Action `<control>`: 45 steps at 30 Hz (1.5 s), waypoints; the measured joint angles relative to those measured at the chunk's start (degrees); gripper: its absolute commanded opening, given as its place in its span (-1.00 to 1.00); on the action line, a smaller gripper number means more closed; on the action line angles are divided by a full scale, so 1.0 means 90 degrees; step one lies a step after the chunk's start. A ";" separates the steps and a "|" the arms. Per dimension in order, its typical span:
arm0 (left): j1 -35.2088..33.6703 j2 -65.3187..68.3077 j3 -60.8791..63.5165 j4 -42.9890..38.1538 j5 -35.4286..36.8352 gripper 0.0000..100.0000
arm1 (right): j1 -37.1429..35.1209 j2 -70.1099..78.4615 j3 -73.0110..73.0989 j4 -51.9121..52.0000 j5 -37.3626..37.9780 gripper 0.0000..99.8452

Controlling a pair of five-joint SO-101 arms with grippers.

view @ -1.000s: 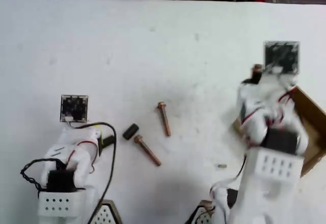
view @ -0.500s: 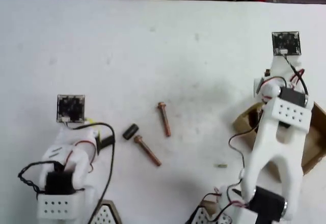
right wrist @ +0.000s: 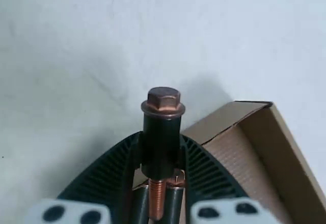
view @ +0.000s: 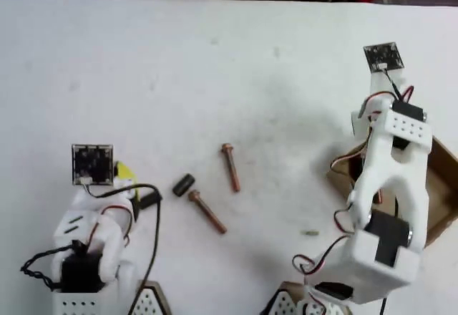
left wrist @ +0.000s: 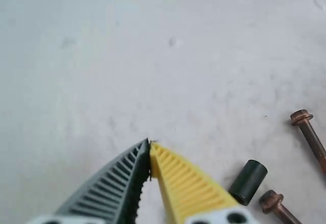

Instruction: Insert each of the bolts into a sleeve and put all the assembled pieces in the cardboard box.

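Right tool [right wrist: 162, 138] has shifted, pinching the sleeved bolt [right wrist: 163, 103]; left tool [left wrist: 150, 145] pressed together.

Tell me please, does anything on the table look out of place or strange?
A small stray bit lies alone between the loose bolts and the cardboard box; what it is cannot be told.
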 measured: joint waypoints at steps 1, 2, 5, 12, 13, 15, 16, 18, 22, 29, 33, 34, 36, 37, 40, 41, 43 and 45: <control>0.0000 0.0000 0.0000 0.0000 0.0000 -0.96 | 0.0068 0.0098 -0.0098 0.0010 0.0000 -0.96; 0.0000 0.0000 0.0000 0.0000 0.0000 -0.96 | 0.0156 0.0186 -0.0215 0.0010 0.0000 -0.96; 0.0000 -0.0010 0.0195 0.0000 0.0000 -0.96 | 0.0430 0.0274 -0.0488 0.0147 0.0000 -0.96; 0.0000 0.0000 0.0234 0.0000 0.0000 -0.96 | 0.0869 0.0225 -0.0645 0.0840 0.0000 -0.96; 0.0000 0.0000 0.0234 0.0000 0.0000 -0.96 | 0.0869 0.0205 -0.0645 0.0957 0.0000 -0.96; 0.0000 0.0000 0.0234 0.0000 0.0000 -0.96 | 0.0869 0.0137 -0.0654 0.1211 0.0010 -0.96; 0.0000 0.0000 0.0234 0.0000 0.0000 -0.96 | 0.0879 0.0127 -0.0645 0.1309 0.0029 -0.96; 0.0000 0.0000 0.0234 0.0000 0.0000 -0.96 | 0.0957 0.0127 -0.0518 0.1377 0.0039 -0.96; 0.0000 -0.0029 0.0313 0.0000 0.0000 -0.96 | 0.1143 0.0127 -0.0147 0.1387 0.0449 -0.96; 0.0000 0.0010 0.0391 0.0000 0.0000 -0.96 | 0.1328 0.0107 0.0674 0.0664 0.0947 -0.96; 0.0000 0.0010 0.0391 0.0000 0.0000 -0.96 | 0.1368 0.0098 0.0967 0.0127 0.0977 -0.88; 0.0000 0.0010 0.0391 0.0000 0.0000 -0.96 | 0.1377 0.0098 0.0987 0.0088 0.0977 -0.83; 0.0000 0.0010 0.0391 0.0000 0.0000 -0.96 | 0.1377 0.0098 0.0996 0.0049 0.0977 -0.72; 0.0000 0.0010 0.0391 0.0000 0.0000 -0.96 | 0.1377 0.0098 0.0996 0.0049 0.0977 -0.68; 0.0000 0.0010 0.0391 0.0000 0.0000 -0.96 | 0.1377 0.0010 0.0987 0.0039 0.0977 -0.65; 0.0000 0.0010 0.0391 0.0000 0.0000 -0.96 | 0.1387 -0.0039 0.0987 0.0039 0.0977 -0.66; 0.0000 0.0010 0.0391 0.0000 0.0000 -0.96 | 0.1377 -0.0088 0.0987 0.0039 0.0977 -0.68; 0.0000 0.0010 0.0391 0.0000 0.0000 -0.96 | 0.1319 -0.0088 0.0987 0.0039 0.0977 -0.71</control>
